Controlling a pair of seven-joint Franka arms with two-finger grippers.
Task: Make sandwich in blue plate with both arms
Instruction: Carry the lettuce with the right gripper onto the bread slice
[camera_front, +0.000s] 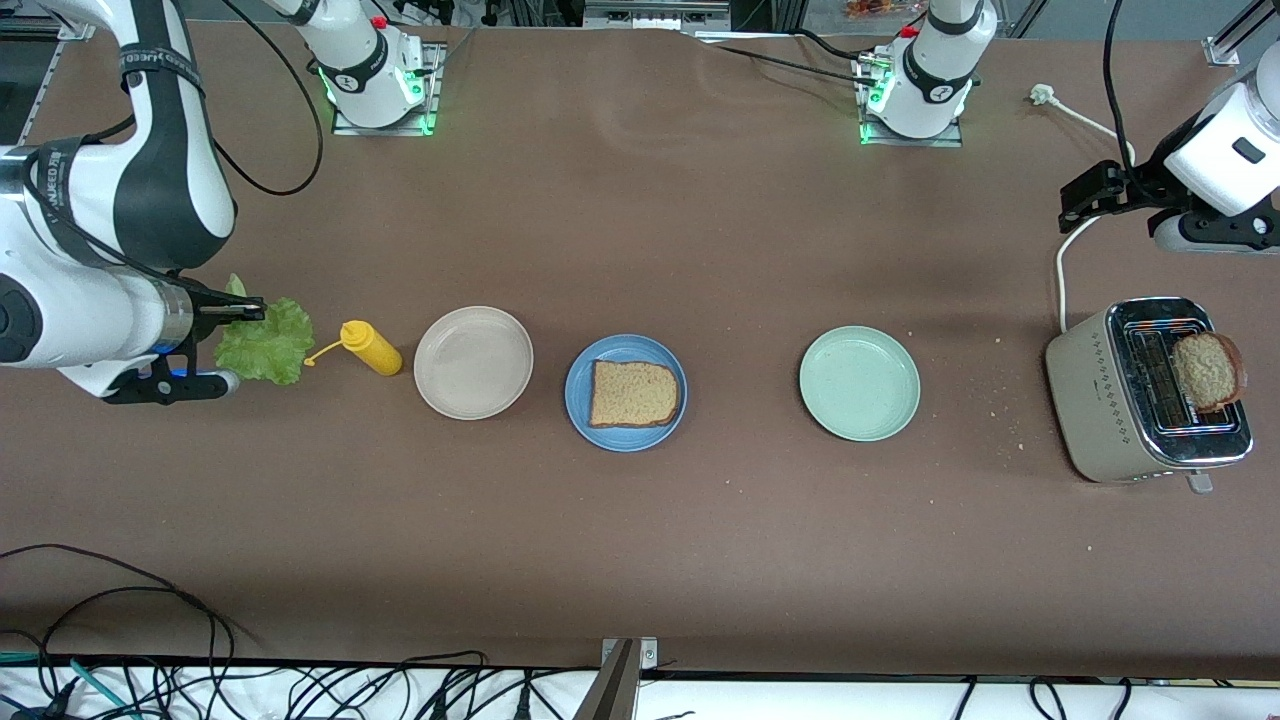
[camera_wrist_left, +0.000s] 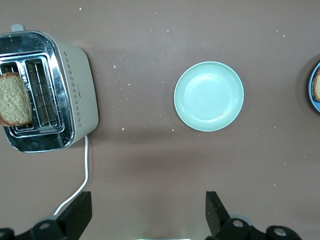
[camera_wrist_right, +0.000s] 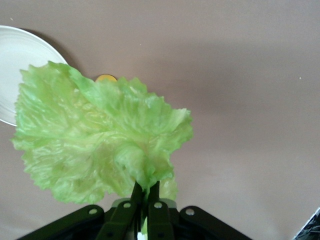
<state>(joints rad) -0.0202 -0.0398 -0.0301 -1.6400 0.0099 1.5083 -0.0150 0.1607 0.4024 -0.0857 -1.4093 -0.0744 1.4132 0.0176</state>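
The blue plate (camera_front: 578, 400) lies mid-table with one brown bread slice (camera_front: 633, 393) flat on it; its rim also shows in the left wrist view (camera_wrist_left: 311, 92). My right gripper (camera_front: 250, 312) (camera_wrist_right: 146, 187) is shut on the stem end of a ruffled green lettuce leaf (camera_front: 265, 343) (camera_wrist_right: 95, 140), over the right arm's end of the table beside the yellow bottle. A second bread slice (camera_front: 1208, 370) (camera_wrist_left: 14, 99) sticks up out of the toaster. My left gripper (camera_front: 1088, 198) (camera_wrist_left: 148, 200) hangs open and empty over the table near the toaster.
A yellow squeeze bottle (camera_front: 370, 347) lies between the lettuce and a beige plate (camera_front: 473, 362). A pale green plate (camera_front: 859, 383) (camera_wrist_left: 209, 96) sits between the blue plate and the toaster (camera_front: 1100, 390) (camera_wrist_left: 75, 90). The toaster's white cord (camera_front: 1062, 262) runs toward the bases. Crumbs dot the table.
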